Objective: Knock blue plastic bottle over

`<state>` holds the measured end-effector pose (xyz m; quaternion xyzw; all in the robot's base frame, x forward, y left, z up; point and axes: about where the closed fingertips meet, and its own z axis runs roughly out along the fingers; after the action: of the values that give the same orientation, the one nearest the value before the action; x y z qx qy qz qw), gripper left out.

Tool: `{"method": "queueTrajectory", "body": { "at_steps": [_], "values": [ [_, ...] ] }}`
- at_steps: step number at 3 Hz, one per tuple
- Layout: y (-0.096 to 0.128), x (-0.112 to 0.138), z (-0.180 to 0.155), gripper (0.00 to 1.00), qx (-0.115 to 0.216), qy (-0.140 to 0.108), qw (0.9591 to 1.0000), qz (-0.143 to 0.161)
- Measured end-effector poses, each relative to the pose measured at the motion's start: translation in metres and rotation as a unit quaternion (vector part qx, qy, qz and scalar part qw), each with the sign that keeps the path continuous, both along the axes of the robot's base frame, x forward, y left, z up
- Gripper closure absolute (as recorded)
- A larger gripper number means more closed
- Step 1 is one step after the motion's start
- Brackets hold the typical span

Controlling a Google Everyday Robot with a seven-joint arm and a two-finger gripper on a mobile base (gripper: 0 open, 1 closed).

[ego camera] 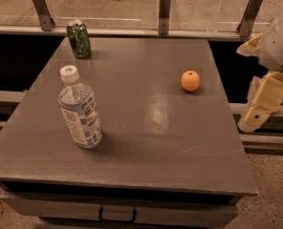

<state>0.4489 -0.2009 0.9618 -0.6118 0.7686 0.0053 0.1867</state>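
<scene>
Matte table (155, 147), clear bottle (80, 113), end effector (258, 112) right

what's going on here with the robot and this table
A robot arm is meant to knock over the blue plastic bottle, but at this moment it touches nothing. Its gripper hangs beyond the right edge of the table, well apart from the bottle. The bottle stands upright near the table's front left, so the knock is not yet done. A green can stands at the back left corner, and an orange sits toward the right side.
</scene>
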Motion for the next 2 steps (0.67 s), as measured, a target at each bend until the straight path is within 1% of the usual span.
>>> {"method": "queueTrajectory", "body": {
  "at_steps": [1, 2],
  "values": [
    [0.056, 0.017, -0.028, 0.0, 0.091, 0.011, 0.9944, 0.053],
    [0.131, 0.023, -0.03, 0.0, 0.188, 0.019, 0.9757, 0.11]
  ]
}}
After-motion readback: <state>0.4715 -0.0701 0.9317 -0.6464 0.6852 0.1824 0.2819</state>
